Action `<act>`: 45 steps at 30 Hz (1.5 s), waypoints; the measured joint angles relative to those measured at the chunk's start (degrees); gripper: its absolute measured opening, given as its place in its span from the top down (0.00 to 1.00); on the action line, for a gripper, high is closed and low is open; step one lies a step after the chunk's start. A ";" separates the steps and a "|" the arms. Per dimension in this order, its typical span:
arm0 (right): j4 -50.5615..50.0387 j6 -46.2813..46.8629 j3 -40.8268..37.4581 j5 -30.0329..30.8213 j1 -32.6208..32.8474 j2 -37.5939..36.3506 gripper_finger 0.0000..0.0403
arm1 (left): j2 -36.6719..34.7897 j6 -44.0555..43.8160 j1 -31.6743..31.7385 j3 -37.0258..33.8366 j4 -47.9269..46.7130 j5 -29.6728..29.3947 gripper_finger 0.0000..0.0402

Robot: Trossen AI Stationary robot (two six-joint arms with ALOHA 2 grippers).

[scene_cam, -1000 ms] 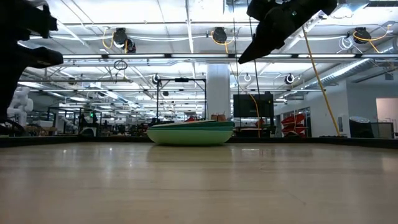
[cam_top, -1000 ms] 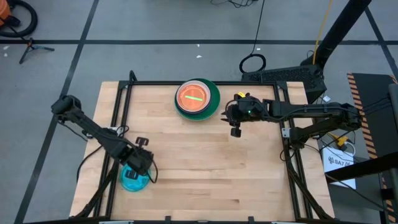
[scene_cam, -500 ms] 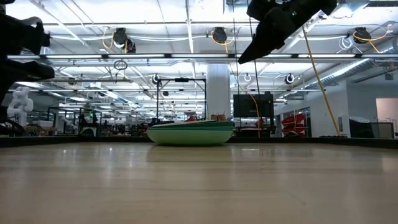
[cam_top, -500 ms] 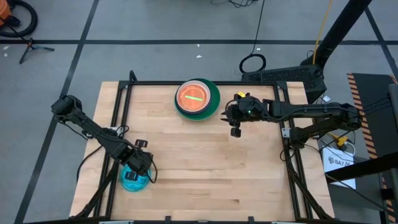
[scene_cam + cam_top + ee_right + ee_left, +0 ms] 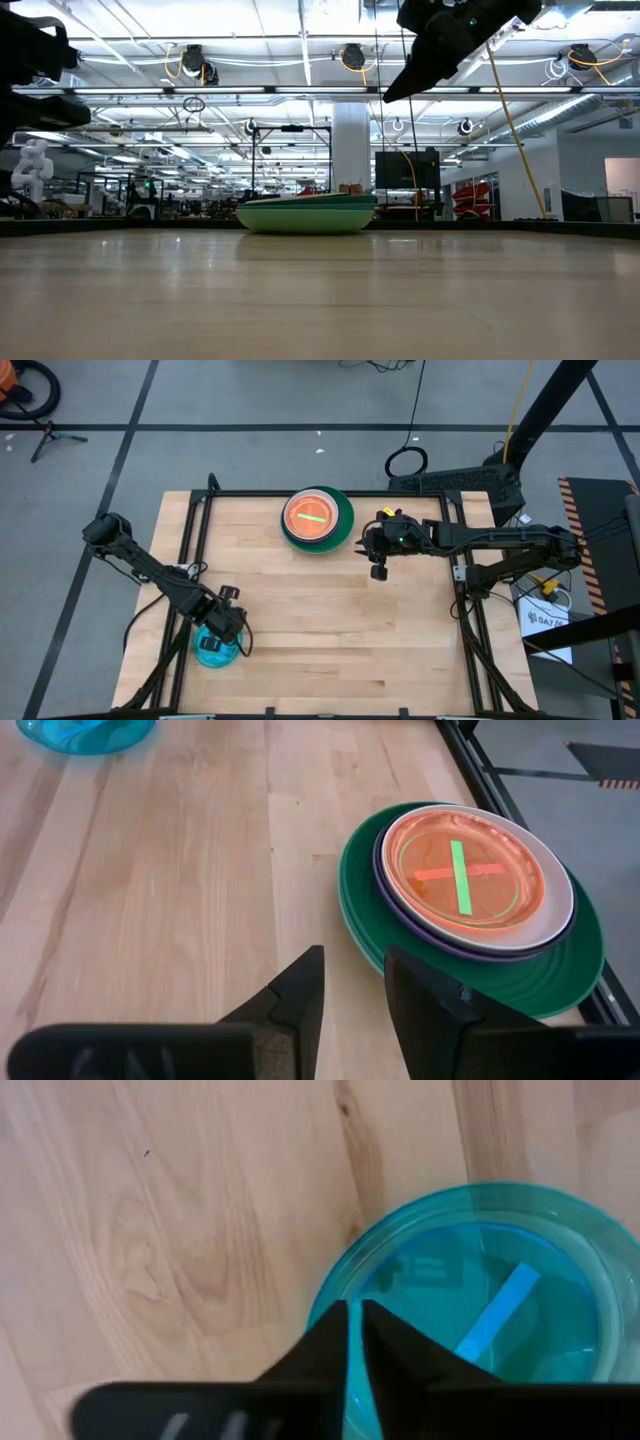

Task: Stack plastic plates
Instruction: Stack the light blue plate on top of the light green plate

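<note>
Wooden table (image 5: pixel 330 620) carries everything. At its far edge stands the stack of plates (image 5: pixel 317 518): a dark green plate (image 5: pixel 520 975) at the bottom, a purple one (image 5: pixel 400 915) above it, then a white plate (image 5: pixel 553 900) and an orange plate (image 5: pixel 462 875) on top. Near the left front corner lies the blue plate (image 5: pixel 215 648), alone. The left pincer (image 5: pixel 352 1330) is over its rim, fingers almost together above the rim. The right pincer (image 5: pixel 352 982) hangs beside the stack, fingers apart, holding nothing.
</note>
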 joint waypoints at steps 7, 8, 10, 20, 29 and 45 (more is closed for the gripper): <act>0.01 0.71 0.00 0.01 0.00 0.00 0.75 | 0.00 -2.39 0.00 0.00 0.02 -1.33 0.93; 0.00 0.71 0.00 0.01 0.00 0.00 0.75 | 0.03 -2.57 0.00 0.00 0.04 -1.37 0.90; 0.02 0.71 0.00 0.01 0.00 0.00 0.75 | 0.29 -3.27 0.00 0.00 0.05 -1.41 0.84; 0.00 0.71 0.00 0.01 0.02 0.02 0.75 | 0.34 -3.42 0.11 -0.54 1.55 -2.69 0.63; -0.02 0.71 0.00 0.01 0.02 0.02 0.75 | 0.35 -3.42 0.64 -4.10 5.34 -0.12 0.63; -0.07 0.69 0.00 0.01 0.02 0.02 0.75 | 0.35 -2.05 4.82 -5.53 8.69 2.36 0.63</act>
